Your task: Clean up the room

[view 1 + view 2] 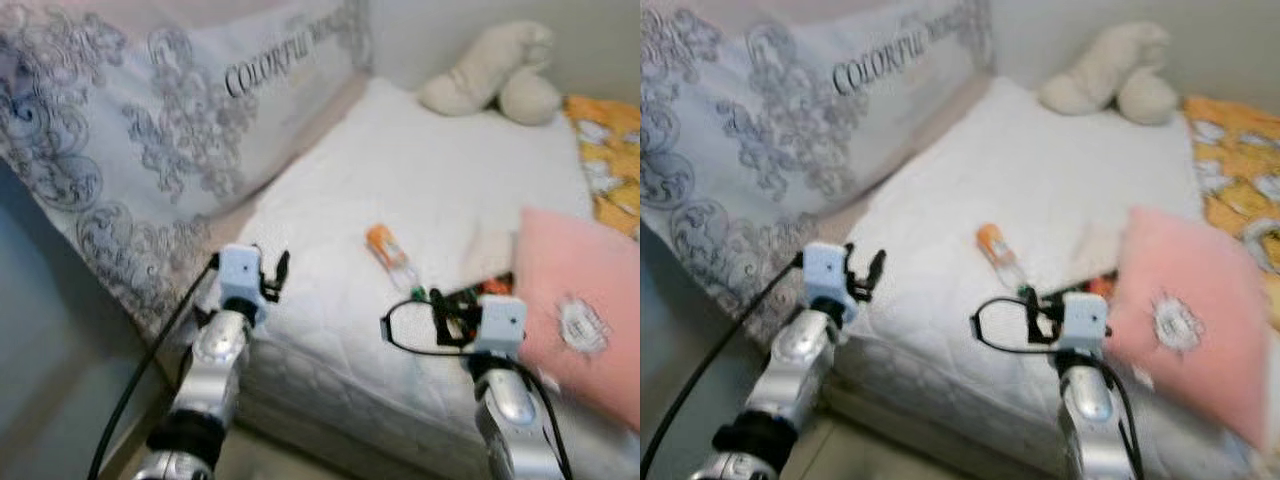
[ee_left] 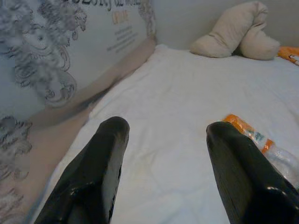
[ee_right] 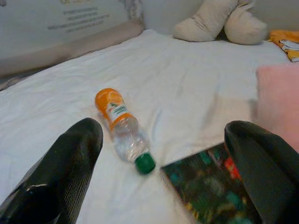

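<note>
A white bed (image 1: 420,190) fills the room's corner. The bottle (image 3: 123,130) lies on it just ahead of the right claw (image 3: 159,186), whose fingers are spread wide; the left claw (image 2: 168,177) is wide too. The bottle looks light, smooth and crushable; grip mid-body.

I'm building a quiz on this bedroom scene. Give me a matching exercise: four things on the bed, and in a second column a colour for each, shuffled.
Things:
1. plastic bottle
2. pillow
3. plush toy
4. blanket

Colours:
A. beige
B. orange-yellow with white patches
C. pink
D. clear, with an orange label and green cap

Pairs: 1-D, 2-C, 3-A, 4-B
</note>
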Available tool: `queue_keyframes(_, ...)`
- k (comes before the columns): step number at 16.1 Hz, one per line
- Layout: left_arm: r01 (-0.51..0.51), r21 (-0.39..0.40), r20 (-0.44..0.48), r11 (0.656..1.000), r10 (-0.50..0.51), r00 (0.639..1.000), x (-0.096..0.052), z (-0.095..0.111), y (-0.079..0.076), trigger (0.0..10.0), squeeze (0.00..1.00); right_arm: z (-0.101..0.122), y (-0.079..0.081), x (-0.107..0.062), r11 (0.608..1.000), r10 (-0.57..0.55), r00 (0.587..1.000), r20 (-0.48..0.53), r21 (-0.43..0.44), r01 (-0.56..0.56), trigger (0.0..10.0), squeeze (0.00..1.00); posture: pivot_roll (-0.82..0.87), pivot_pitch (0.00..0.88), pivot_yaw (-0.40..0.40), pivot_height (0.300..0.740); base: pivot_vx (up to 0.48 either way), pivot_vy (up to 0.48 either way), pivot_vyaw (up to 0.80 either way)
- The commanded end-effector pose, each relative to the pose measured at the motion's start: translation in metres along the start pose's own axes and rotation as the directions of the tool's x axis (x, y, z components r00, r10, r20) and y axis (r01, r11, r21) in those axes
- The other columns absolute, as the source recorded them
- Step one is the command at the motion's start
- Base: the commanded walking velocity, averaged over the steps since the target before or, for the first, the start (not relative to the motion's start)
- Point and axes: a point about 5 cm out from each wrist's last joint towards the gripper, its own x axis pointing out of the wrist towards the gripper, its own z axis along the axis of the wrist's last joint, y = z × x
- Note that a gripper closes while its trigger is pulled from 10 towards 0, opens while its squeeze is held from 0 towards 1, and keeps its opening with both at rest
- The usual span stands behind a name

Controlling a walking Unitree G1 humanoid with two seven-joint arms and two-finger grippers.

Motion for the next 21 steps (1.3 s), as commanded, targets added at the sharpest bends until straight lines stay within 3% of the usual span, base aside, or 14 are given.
queue_keyframes(1, 0.032, 0.017, 0.010, 0.999, -0.032, 0.999, 0.003, 0.003, -0.007, 10.0, 0.00, 0.000, -0.007, 0.000, 1.000, -0.025, 1.000, -0.010, -0.009, 0.025, 10.0, 0.00, 0.17, 0.000, -0.014, 0.740, 0.480, 0.000, 0.47)
queue_keyframes(5, 0.059, 0.055, 0.015, 0.997, -0.060, 0.998, 0.005, 0.006, -0.009, 10.0, 0.00, 0.004, -0.014, 0.004, 0.997, -0.075, 0.997, -0.005, -0.003, 0.075, 10.0, 0.00, 0.17, 0.000, -0.011, 0.740, 0.480, 0.000, 0.33)
queue_keyframes(6, 0.088, 0.072, 0.024, 0.994, -0.090, 0.996, 0.007, 0.009, -0.014, 10.0, 0.00, 0.014, -0.023, 0.017, 0.993, -0.115, 0.993, 0.014, -0.007, 0.115, 10.0, 0.00, 0.18, 0.000, -0.006, 0.740, 0.480, 0.000, 0.00)
queue_keyframes(9, 0.298, 0.144, 0.035, 0.944, -0.306, 0.951, 0.004, 0.026, -0.047, 10.0, 0.00, 0.059, -0.080, 0.064, 0.953, -0.303, 0.953, 0.018, -0.004, 0.304, 10.0, 0.00, 0.23, 0.000, 0.005, 0.740, 0.320, 0.000, 0.00)
queue_keyframes(12, 0.389, 0.151, 0.052, 0.909, -0.400, 0.915, -0.009, 0.039, -0.059, 10.0, 0.00, 0.063, -0.093, 0.074, 0.939, -0.344, 0.938, -0.051, 0.013, 0.345, 10.0, 0.00, 0.27, 0.088, 0.006, 0.740, 0.000, 0.000, 0.00)
queue_keyframes(13, 0.397, 0.149, 0.039, 0.905, -0.407, 0.913, -0.019, 0.043, -0.059, 10.0, 0.00, 0.058, -0.091, 0.080, 0.944, -0.321, 0.937, -0.139, 0.035, 0.329, 10.0, 0.00, 0.32, 0.159, 0.004, 0.740, 0.000, 0.000, 0.00)
queue_keyframes(16, 0.412, 0.101, -0.030, 0.906, -0.411, 0.911, -0.049, 0.047, -0.058, 10.0, 0.00, 0.043, -0.089, 0.083, 0.974, -0.225, 0.920, -0.320, -0.050, 0.221, 10.0, 0.00, 0.39, 0.259, 0.009, 0.740, 0.000, 0.000, 0.00)
queue_keyframes(18, 0.444, 0.073, -0.024, 0.893, -0.443, 0.896, -0.063, 0.054, -0.065, 10.0, 0.00, 0.048, -0.089, 0.086, 0.987, -0.161, 0.924, -0.347, -0.069, 0.146, 10.0, 0.00, 0.42, 0.288, 0.008, 0.740, 0.000, 0.000, 0.00)
queue_keyframes(20, 0.529, 0.007, -0.002, 0.849, -0.529, 0.849, -0.083, 0.070, -0.082, 10.0, 0.00, 0.053, -0.088, 0.089, 0.996, -0.060, 0.911, -0.409, -0.085, 0.028, 10.0, 0.00, 0.45, 0.314, 0.005, 0.740, 0.000, 0.000, 0.00)
queue_keyframes(21, 0.538, -0.001, -0.002, 0.843, -0.538, 0.843, -0.086, 0.074, -0.085, 10.0, 0.00, 0.055, -0.088, 0.090, 0.996, -0.043, 0.908, -0.417, -0.085, 0.008, 10.0, 0.00, 0.46, 0.321, 0.003, 0.740, 0.000, 0.000, 0.00)
